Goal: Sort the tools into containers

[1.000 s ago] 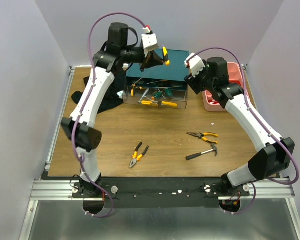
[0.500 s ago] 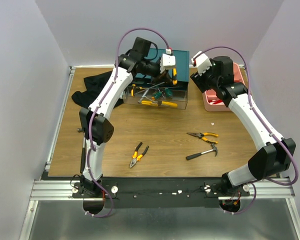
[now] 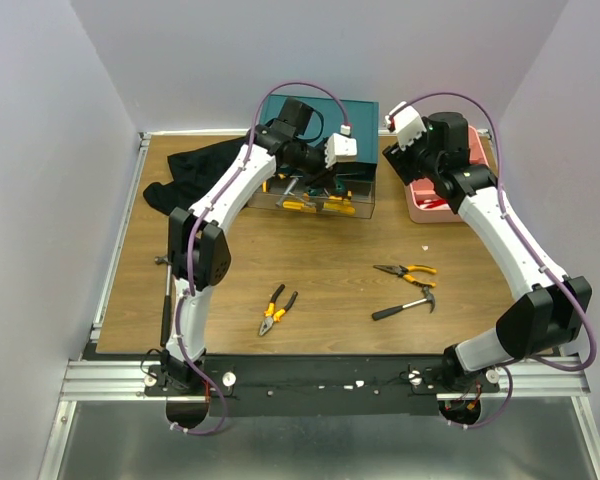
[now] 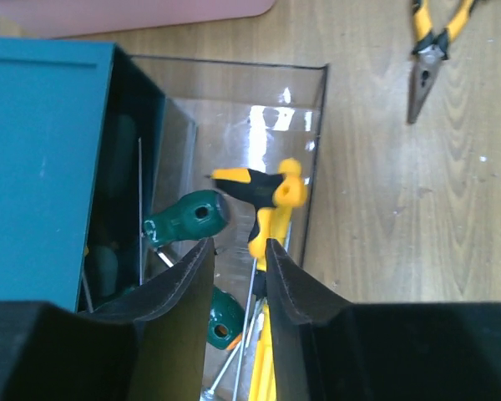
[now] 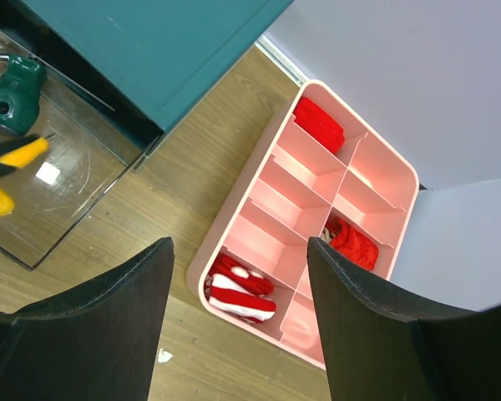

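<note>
The teal cabinet (image 3: 360, 115) has its clear drawer (image 3: 365, 207) pulled out. The drawer holds green-handled screwdrivers (image 4: 188, 217), yellow-handled tools and thin rods. My left gripper (image 3: 332, 178) hangs just over the drawer, jaws a little apart with nothing between them (image 4: 240, 251). Yellow-and-black pliers (image 4: 271, 196) show blurred in the drawer just below the fingertips. My right gripper (image 3: 400, 158) is wide open and empty (image 5: 238, 246) above the pink tray (image 5: 249, 182). On the table lie orange-handled pliers (image 3: 277, 310), long-nose pliers (image 3: 405, 270) and a hammer (image 3: 405, 305).
A black cloth (image 3: 195, 170) lies at the back left beside the cabinet. The pink tray (image 3: 420, 210) holds red and red-and-white soft items (image 5: 238, 288) in some compartments. Walls close in on the table on three sides.
My left gripper swung right and down over the drawer with the yellow-handled pliers. The pliers are now out of the jaws, down in the drawer. My right gripper barely moved above the tray.
</note>
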You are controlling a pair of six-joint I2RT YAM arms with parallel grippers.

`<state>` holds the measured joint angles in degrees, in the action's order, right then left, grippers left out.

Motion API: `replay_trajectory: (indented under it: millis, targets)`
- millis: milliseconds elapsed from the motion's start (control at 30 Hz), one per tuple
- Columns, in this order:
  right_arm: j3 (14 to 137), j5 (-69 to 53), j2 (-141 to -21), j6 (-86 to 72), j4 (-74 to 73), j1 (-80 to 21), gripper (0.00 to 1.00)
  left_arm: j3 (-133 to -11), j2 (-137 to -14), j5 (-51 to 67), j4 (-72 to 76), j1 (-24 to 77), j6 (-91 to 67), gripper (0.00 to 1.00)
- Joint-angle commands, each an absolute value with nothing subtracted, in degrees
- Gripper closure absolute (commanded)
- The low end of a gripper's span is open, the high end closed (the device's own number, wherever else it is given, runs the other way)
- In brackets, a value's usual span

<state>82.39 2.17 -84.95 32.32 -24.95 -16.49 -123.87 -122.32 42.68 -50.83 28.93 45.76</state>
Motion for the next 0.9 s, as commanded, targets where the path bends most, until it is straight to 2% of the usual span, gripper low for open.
replay_trajectory:
  millis: [0, 33, 100, 167, 267, 333, 367, 400, 467, 500, 567, 600, 633, 667, 700, 800, 867]
  targets:
    - [84.37, 0.53, -85.25, 31.03, -25.40, -16.35, 0.27, -124.97, -121.20, 39.99, -44.99, 28.92, 43.86, 0.65]
    - [84.55, 0.44, -85.25, 30.94, -25.57, -16.35, 0.27, -126.11, -121.72, 40.51, -45.70, 28.92, 43.86, 0.67]
    - [84.72, 0.44, -85.34, 31.02, -25.58, -16.35, 0.27, -128.05, -122.34, 41.04, -47.10, 29.26, 43.51, 0.61]
    - [84.99, 0.35, -85.17, 30.94, -26.01, -16.35, 0.27, -127.71, -120.69, 40.34, -46.41, 29.53, 43.16, 0.50]
    - [85.08, -7.35, -84.47, 32.86, -29.87, -16.43, 0.27, -123.42, -113.86, 38.59, -36.60, 29.01, 34.30, 0.48]
    - [84.56, -17.11, -84.29, 35.76, -34.51, -16.78, 0.29, -115.96, -109.01, 33.27, -23.08, 27.61, 25.08, 0.44]
    - [83.85, -18.97, -84.29, 36.12, -35.06, -17.83, 0.31, -112.53, -104.20, 30.09, -17.37, 26.99, 21.74, 0.40]
    - [82.46, -21.51, -84.55, 36.30, -35.33, -18.45, 0.35, -106.24, -102.15, 26.84, -8.09, 26.20, 18.23, 0.29]
    - [82.09, -24.59, -85.42, 37.61, -36.82, -19.77, 0.42, -101.97, -98.63, 16.38, -2.05, 23.66, 12.41, 0.22]
    - [82.44, -27.22, -86.65, 37.97, -37.17, -20.04, 0.50, -99.60, -98.35, 14.09, -0.28, 22.69, 11.61, 0.24]
    - [83.14, -30.13, -87.80, 40.24, -38.93, -20.74, 0.59, -98.79, -99.05, 9.61, -0.26, 19.27, 9.33, 0.28]
    - [83.49, -32.15, -88.59, 41.04, -39.54, -21.09, 0.68, -98.35, -99.40, 8.97, -0.26, 17.94, 7.58, 0.44]
    - [84.54, -32.69, -89.99, 42.96, -40.94, -21.62, 0.73, -98.09, -99.84, 9.14, -0.35, 16.19, 4.86, 0.62]
    - [84.99, -33.13, -90.96, 43.94, -41.65, -22.84, 0.78, -97.65, -100.63, 9.92, -0.35, 14.69, 0.22, 0.85]
    - [85.51, -33.40, -91.66, 44.64, -42.36, -23.46, 0.86, -96.52, -100.98, 9.93, -0.35, 11.81, -4.00, 1.00]
    - [86.48, -31.74, -94.30, 45.79, -42.89, -25.75, 0.96, -94.58, -101.95, 12.82, -2.18, 7.40, -13.16, 1.00]
    - [86.57, -30.15, -95.97, 45.53, -41.40, -27.15, 0.98, -93.00, -101.87, 13.71, -3.25, 5.90, -16.85, 1.00]
